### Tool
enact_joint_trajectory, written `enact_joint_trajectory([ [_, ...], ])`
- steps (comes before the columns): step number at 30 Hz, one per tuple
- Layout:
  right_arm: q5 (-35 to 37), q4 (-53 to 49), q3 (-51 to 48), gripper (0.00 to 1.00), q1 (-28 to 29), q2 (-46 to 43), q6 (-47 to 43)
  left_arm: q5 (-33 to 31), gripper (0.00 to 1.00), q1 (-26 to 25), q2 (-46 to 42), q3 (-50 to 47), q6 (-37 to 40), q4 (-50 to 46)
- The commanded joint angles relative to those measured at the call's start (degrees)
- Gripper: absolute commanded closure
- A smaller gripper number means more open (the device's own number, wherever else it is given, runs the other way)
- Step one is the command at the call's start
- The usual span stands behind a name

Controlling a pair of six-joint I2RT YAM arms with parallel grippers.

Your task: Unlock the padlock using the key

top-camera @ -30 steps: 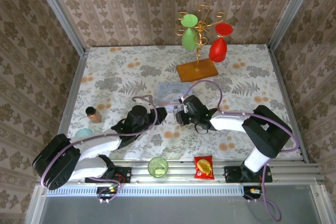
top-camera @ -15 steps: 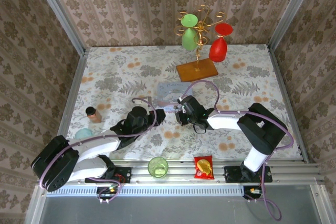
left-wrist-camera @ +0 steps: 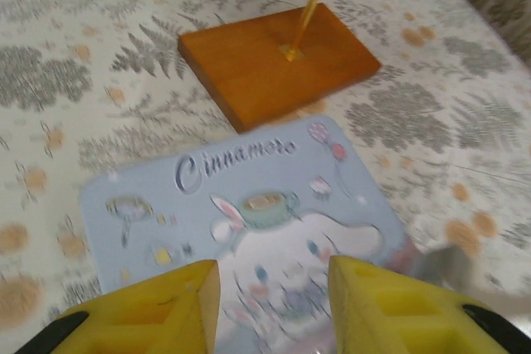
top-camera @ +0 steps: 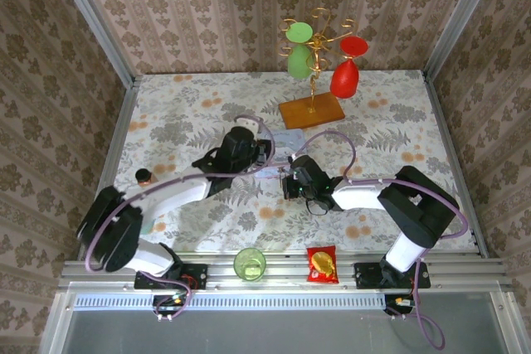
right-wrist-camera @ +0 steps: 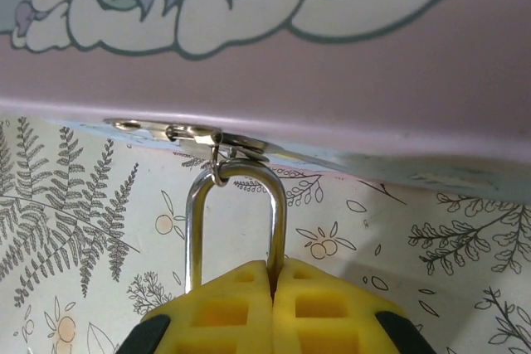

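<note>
The padlock (right-wrist-camera: 193,221) hangs by its pale shackle from a ring on the pale blue tin (left-wrist-camera: 249,205), mid-table. The right gripper (right-wrist-camera: 271,275) pinches one shackle leg. The left gripper (left-wrist-camera: 274,288) hovers spread over the tin's lid.

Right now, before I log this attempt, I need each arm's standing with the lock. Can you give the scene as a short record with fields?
left gripper: jaws open, pointed at the lid of the pale blue tin
right gripper: jaws shut on the shackle of the padlock
padlock: shackle hooked through the clasp ring on the tin's side; body hidden
lock state: cannot tell
beyond the tin: wooden stand base
front edge: green cup, snack packet
</note>
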Motion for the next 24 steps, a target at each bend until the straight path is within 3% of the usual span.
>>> enact_joint_trajectory([
  [1,3.93,0.57,-1.78,0.97,0.57,-0.6,8.18,-0.33,0.62,-1.29,6.06,1.7,9.15,-1.76],
  [4,5.2,1.25,-2.45,0.98,1.55,-0.69,14.1,-1.24,0.64,-1.83,10.42,3.62,10.05,-3.05],
  [11,8.69,7.09,-4.92,1.0,2.13,0.85,28.35,-4.12,0.66,-1.93,11.21,-4.95,9.31,5.02],
  [16,8.22,15.43,-6.35,1.0,2.04,3.27,33.35,-3.38,0.6,-1.87,11.67,-10.12,11.73,11.19],
  [24,10.75,23.01,-7.39,1.0,1.24,5.0,39.62,-2.19,0.6,-1.61,12.57,-16.92,13.99,20.39],
])
